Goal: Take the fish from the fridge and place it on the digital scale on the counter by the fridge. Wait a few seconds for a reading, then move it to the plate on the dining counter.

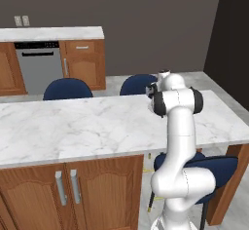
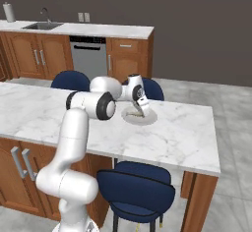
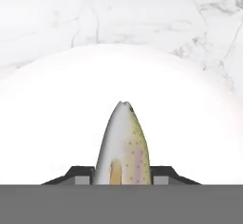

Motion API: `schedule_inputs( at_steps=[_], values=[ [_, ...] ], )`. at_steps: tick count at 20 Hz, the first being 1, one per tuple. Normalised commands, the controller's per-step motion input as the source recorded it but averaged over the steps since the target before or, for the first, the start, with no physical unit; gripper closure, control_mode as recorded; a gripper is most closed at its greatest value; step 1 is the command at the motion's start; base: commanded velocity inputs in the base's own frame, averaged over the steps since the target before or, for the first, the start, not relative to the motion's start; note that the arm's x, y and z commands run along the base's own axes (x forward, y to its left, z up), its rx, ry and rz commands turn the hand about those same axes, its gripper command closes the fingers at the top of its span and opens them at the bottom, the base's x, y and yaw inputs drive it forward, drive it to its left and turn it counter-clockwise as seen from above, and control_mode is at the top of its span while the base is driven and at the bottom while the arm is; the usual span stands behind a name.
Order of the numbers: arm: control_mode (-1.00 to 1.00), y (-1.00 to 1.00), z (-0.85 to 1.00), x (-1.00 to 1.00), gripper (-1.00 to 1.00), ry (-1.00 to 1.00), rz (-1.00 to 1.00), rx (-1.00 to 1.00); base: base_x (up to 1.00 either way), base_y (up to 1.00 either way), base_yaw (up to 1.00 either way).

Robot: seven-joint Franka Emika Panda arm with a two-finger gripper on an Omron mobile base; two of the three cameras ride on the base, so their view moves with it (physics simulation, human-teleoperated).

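Clamped between the two dark fingertips of the gripper is the fish, the jaws drawn in against its flanks. In the hand view its long axis runs straight up the picture, across the line of the fingers, with the pointed end aimed away from the hand and the pale, speckled body widening toward the tips. Behind it spreads the white plate, and past the plate's curved far rim lies the grey-veined marble of the dining counter.

From left to right in the right base view: the dining counter stretches in from the left edge, the white arm rises over its near edge, and the gripper hangs low over the plate, which sits on the marble toward the counter's right end. The fish shows as a thin tan sliver lying nearly level, out to the left from the fingers over the plate; whether its tip touches the plate cannot be told. A blue stool stands below the counter's near edge, and two more behind its far side.
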Motion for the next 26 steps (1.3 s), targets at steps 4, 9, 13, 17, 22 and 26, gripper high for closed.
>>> schedule_inputs(
  at_steps=[4, 9, 13, 17, 22, 26],
  values=[
    [-1.0, 0.0, -0.36, 0.0, -1.0, -0.2, -0.13, -0.2, 0.0, 0.0, 0.0],
    [-1.0, -0.17, -0.11, 0.09, -1.0, -0.05, -0.13, -0.1, 0.0, 0.0, 0.0],
    [-1.0, -0.3, 0.1, -0.02, -1.0, 0.0, -0.1, -0.01, 0.0, 0.0, 0.0],
    [-1.0, -0.19, 0.76, -0.16, -1.0, 0.06, -0.04, 0.09, 0.0, 0.0, 0.0],
    [-1.0, 0.0, 0.99, -0.29, -1.0, 0.09, 0.0, 0.17, 0.0, 0.0, 0.0],
    [-1.0, 0.17, 0.97, -0.85, -1.0, 0.02, 0.0, 0.14, 0.0, 0.0, 0.0]
  ],
)
